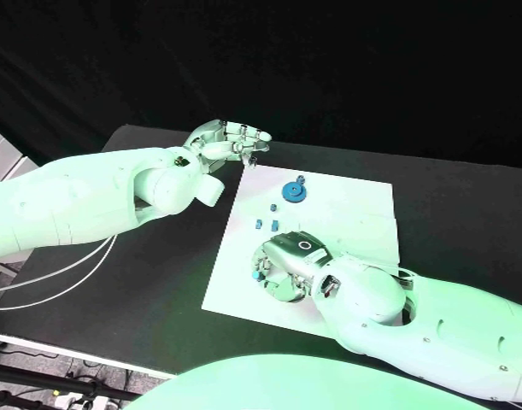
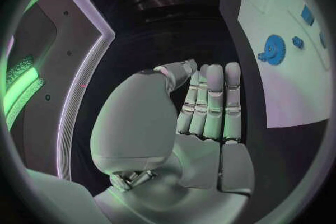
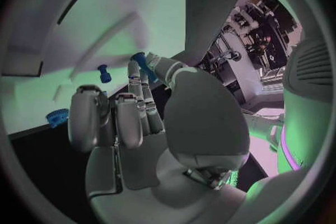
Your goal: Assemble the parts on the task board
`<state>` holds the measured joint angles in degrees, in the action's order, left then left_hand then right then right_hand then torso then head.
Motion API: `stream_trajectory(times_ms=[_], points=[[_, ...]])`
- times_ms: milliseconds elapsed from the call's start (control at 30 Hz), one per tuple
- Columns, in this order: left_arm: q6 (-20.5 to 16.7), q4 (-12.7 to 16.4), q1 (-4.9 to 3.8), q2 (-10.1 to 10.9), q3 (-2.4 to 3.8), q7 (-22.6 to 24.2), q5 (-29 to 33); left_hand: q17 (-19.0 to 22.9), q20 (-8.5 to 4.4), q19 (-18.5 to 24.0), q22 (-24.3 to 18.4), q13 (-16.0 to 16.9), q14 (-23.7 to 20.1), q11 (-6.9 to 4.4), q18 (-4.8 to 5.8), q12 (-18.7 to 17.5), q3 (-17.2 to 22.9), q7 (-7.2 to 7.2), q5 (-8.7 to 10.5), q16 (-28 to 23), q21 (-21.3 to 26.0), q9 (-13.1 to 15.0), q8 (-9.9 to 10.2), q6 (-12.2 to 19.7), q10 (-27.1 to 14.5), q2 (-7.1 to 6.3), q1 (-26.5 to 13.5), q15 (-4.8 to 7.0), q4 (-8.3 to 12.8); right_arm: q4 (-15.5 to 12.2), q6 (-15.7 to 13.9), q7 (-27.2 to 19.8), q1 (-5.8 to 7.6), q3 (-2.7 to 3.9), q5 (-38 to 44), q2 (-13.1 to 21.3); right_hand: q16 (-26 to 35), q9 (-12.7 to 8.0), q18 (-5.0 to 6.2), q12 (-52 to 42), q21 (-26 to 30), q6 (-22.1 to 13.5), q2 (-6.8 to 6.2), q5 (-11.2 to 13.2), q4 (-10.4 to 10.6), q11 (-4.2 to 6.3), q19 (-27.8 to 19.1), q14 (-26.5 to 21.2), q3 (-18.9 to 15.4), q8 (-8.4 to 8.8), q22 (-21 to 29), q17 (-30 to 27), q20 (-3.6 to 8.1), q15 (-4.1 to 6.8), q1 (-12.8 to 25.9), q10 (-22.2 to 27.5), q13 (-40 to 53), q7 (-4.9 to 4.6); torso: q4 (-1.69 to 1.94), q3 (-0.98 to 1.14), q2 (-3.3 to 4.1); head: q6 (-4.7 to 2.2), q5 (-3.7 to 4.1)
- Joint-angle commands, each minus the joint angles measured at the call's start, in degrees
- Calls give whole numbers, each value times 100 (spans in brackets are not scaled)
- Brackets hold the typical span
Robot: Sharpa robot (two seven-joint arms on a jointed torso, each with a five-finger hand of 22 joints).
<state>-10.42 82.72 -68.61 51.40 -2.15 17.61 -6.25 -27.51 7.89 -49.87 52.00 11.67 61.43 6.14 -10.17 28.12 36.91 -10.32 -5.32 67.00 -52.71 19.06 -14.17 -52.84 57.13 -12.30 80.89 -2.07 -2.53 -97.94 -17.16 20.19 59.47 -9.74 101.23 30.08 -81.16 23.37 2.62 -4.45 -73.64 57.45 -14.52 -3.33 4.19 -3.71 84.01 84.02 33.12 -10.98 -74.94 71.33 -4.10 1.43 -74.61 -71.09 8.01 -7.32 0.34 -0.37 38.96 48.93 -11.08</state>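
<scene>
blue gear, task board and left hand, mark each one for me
blue gear (image 1: 294, 190), head view, on its round face.
task board (image 1: 353, 205), head view, on a bare white stretch near the gear.
left hand (image 2: 210, 103), left wrist view, on the straight fingers.

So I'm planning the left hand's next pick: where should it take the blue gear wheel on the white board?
Probably by its toothed rim, from straight above: the blue gear wheel lies flat on the white task board, with a small blue part right against its far edge.
</scene>
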Motion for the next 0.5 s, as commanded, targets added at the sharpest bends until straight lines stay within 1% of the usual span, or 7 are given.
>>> stream_trajectory(times_ms=[33,200,233,300,400,433,500], points=[[104,12,-4,-3,4,13,33,6,12,-32,-7,10,2,14,-37,35,-11,0,-19,-30,23,-6,15,39,-45,41,-38,-17,-22,-24,-120,57,-9,-2,53,19,23,-20,37,21,71,-113,-93,0,10,-6,216,233,-74,75,-1025,-22,-62,-59,20,108,13,4,-4,8,1,-14,-1],[114,16,-4,10,3,6,33,6,12,-33,-8,10,2,14,-37,37,-11,0,-19,-31,24,-6,15,40,-47,42,-38,-18,-23,-94,-280,35,-10,-2,53,80,60,-58,53,-8,171,-316,-186,2,21,-18,195,210,-260,207,-998,-97,-74,-71,49,284,44,44,-3,9,0,-17,-2],[117,17,-4,12,3,5,33,6,12,-33,-8,10,2,14,-37,37,-11,0,-19,-31,24,-6,15,40,-47,42,-38,-18,-23,-117,-323,26,-10,-1,53,101,83,-70,64,-46,239,-387,-178,2,16,-27,181,196,-406,256,-979,-140,-80,-84,31,378,68,101,-2,7,1,-26,2],[122,17,-4,15,2,2,34,6,12,-33,-8,10,2,14,-37,37,-11,0,-19,-31,24,-6,15,40,-47,42,-38,-18,-23,-174,-444,-2,-9,0,52,153,109,-81,76,-98,329,-450,-161,0,29,-45,162,176,-632,304,-953,-190,-94,-92,7,516,97,120,-3,6,-2,-35,11],[125,16,-4,20,2,1,34,6,12,-33,-8,10,2,14,-37,37,-11,0,-19,-31,24,-6,15,40,-47,42,-38,-18,-23,-277,-648,-51,-3,9,49,257,136,-109,95,-269,459,-550,-67,13,122,-73,142,153,-1232,387,-916,-253,-112,-102,-120,754,170,161,-6,3,-2,-56,30],[126,16,-4,22,1,1,35,6,12,-33,-8,10,2,14,-37,37,-11,0,-19,-31,24,-6,15,40,-47,42,-38,-18,-23,-325,-726,-74,1,18,42,310,142,-122,101,-399,495,-571,38,0,208,-72,142,147,-1550,417,-906,-274,-115,-113,-251,865,219,185,-6,3,-2,-56,30],[126,17,-4,27,0,-1,35,6,12,-33,-8,10,2,14,-37,37,-11,0,-19,-31,24,-6,15,40,-47,42,-38,-18,-23,-419,-864,-124,21,40,10,424,145,-140,104,-555,535,-587,105,-3,353,-75,143,142,-1948,449,-897,-292,-122,-120,-387,1008,273,200,-8,3,-3,-76,44]])
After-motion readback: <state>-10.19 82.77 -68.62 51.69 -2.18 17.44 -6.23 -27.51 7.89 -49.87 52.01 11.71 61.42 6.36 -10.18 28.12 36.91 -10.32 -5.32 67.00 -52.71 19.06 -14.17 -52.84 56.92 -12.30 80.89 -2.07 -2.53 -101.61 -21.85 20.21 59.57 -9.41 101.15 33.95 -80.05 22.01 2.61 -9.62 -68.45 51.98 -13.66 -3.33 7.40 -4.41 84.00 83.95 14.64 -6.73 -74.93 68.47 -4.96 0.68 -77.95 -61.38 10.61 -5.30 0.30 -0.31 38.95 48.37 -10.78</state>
